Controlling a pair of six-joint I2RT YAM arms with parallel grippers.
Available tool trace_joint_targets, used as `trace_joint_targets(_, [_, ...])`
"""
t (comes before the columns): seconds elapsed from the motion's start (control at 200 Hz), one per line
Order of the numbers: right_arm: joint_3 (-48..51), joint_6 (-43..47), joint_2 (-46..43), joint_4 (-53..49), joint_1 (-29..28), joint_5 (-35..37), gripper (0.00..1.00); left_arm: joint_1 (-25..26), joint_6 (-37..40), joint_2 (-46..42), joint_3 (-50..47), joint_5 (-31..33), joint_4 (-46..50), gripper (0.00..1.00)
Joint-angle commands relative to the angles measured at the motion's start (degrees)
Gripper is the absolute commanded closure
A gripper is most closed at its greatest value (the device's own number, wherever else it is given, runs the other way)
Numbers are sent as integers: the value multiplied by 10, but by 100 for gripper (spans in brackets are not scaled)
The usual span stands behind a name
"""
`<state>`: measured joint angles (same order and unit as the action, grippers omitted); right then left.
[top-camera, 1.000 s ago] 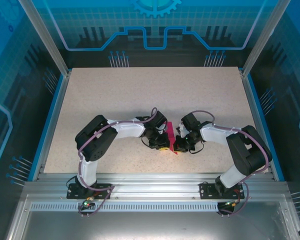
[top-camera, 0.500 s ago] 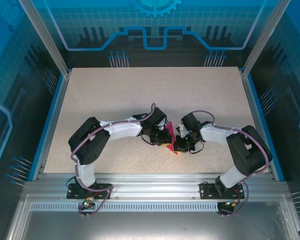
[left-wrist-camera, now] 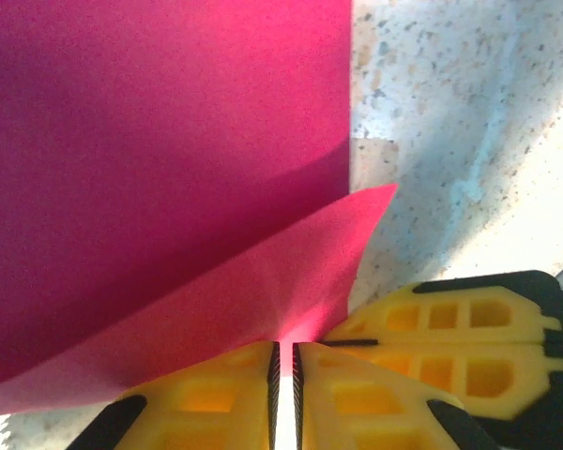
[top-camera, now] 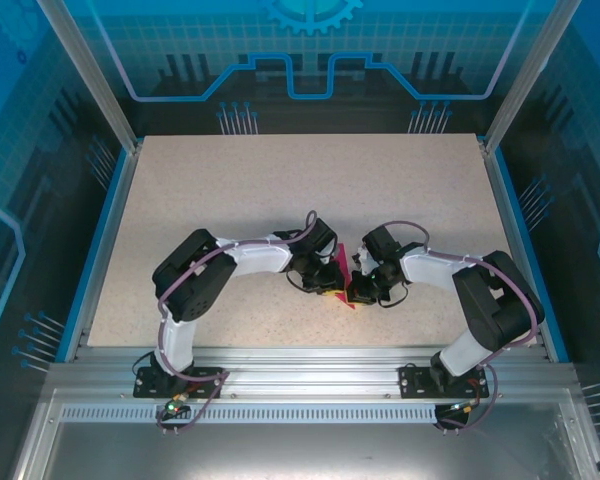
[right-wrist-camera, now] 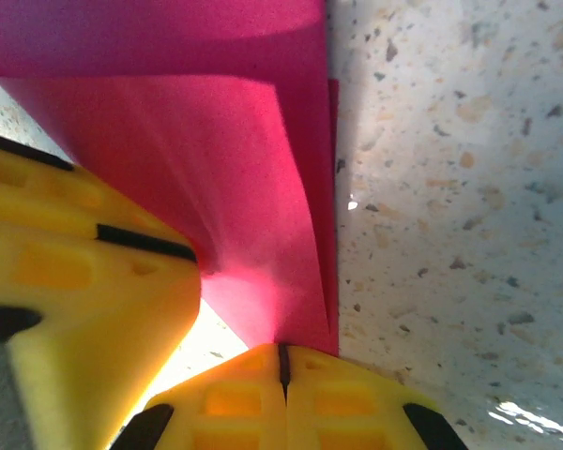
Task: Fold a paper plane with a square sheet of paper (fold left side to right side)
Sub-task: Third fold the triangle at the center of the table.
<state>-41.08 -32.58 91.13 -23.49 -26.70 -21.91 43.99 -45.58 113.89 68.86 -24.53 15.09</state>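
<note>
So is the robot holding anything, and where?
Yes, the right gripper pinches the paper's edge beside the fold; the left gripper is part open at a lifted flap's edge.

**Pink paper part-folded near the table's front middle**

The thin magenta-pink sheet of paper (top-camera: 338,271), plain and unmarked, sits near the front middle of the speckled table (top-camera: 230,180). It is not flat. 1 layer lies against the tabletop with a straight side edge, and a lighter flap rises over it, its pointed corner jutting past that edge. The flap bows softly. Its near end is pinched in the closed yellow tips of the right gripper; the left gripper (left-wrist-camera: 283,354) is part open at the flap's edge.
</note>
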Motion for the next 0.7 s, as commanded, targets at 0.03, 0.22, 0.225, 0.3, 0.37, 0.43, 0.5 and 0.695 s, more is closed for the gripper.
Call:
trace_joint_targets(0.03, [36,1,33,-66,-9,72,96,-5,8,19,11,3,9,84])
trace_joint_targets(0.22, [35,2,34,-74,-9,83,96,-20,25,28,-8,21,12,84])
trace_joint_targets(0.225, [35,2,34,-75,-9,83,96,-21,25,28,-9,21,11,84])
trace_joint_targets(0.3, [36,3,33,-80,-10,88,96,-34,36,25,-20,25,10,84])
trace_joint_targets(0.37, [36,3,32,-82,-9,91,96,-46,51,23,-26,30,13,84])
trace_joint_targets(0.43, [36,3,33,-83,-9,92,96,-59,63,23,-31,32,13,84])
trace_joint_targets(0.5, [36,4,33,-84,-9,92,96,-76,78,24,-36,34,14,83])
trace_joint_targets(0.695, [33,5,30,-86,-9,92,96,-128,110,21,-56,35,13,83])
